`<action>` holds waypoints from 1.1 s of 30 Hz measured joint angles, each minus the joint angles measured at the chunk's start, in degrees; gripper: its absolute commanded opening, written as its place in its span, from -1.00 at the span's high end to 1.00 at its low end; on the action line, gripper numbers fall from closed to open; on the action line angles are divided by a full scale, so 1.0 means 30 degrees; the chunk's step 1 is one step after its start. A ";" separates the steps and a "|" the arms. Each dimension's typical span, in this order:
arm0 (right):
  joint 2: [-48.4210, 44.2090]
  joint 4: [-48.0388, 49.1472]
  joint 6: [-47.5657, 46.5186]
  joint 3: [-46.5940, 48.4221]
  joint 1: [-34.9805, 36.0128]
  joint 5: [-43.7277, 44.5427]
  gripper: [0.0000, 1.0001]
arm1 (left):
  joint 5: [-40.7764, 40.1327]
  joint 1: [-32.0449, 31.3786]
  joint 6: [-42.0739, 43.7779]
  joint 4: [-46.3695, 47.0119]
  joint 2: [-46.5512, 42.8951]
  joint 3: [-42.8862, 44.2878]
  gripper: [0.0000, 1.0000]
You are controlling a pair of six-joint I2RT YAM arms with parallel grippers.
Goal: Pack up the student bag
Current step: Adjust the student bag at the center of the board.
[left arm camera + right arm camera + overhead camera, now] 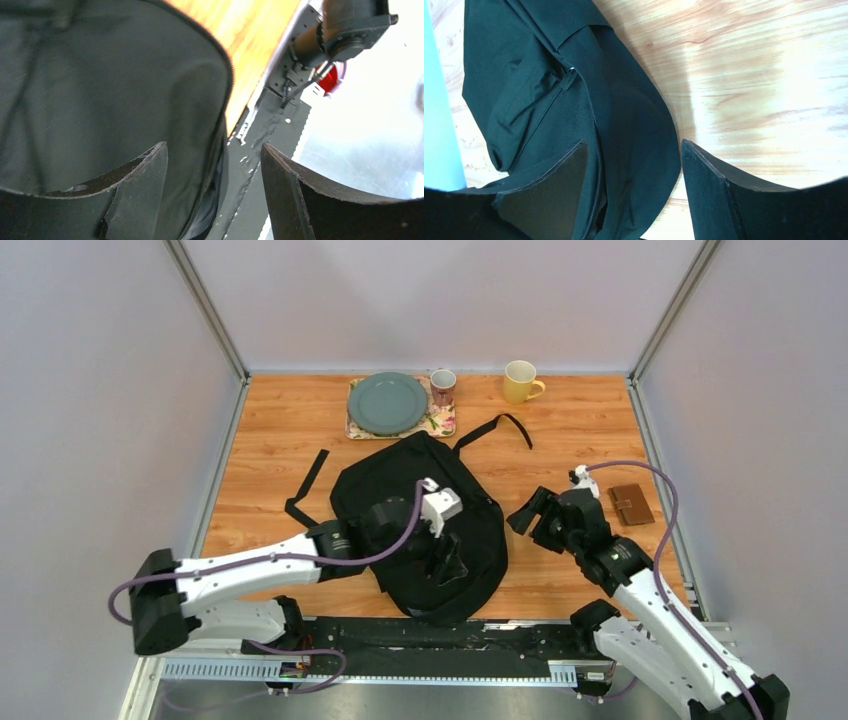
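Note:
The student bag (400, 502) is a large black backpack that lies flat mid-table, with straps trailing to the back left and back right. My left gripper (446, 564) is open above the bag's near right part. In the left wrist view the bag's edge (100, 100) runs between the open gripper (215, 190), and no finger closes on it. My right gripper (528, 519) is open at the bag's right edge. In the right wrist view the bag's rim and zipper (596, 150) lie between the spread gripper (634, 185).
A brown wallet (631, 504) lies right of my right gripper. At the back stand a green plate (388, 403) on a floral tray, a pink mug (442, 385) and a yellow mug (521, 381). A metal rail (270, 125) runs along the table's near edge.

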 measured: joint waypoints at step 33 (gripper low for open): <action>1.0295 0.3060 -0.5595 0.2754 -0.1610 -0.8728 0.09 | -1.0579 0.0029 -1.1672 -0.3206 -1.2502 -1.2757 -0.60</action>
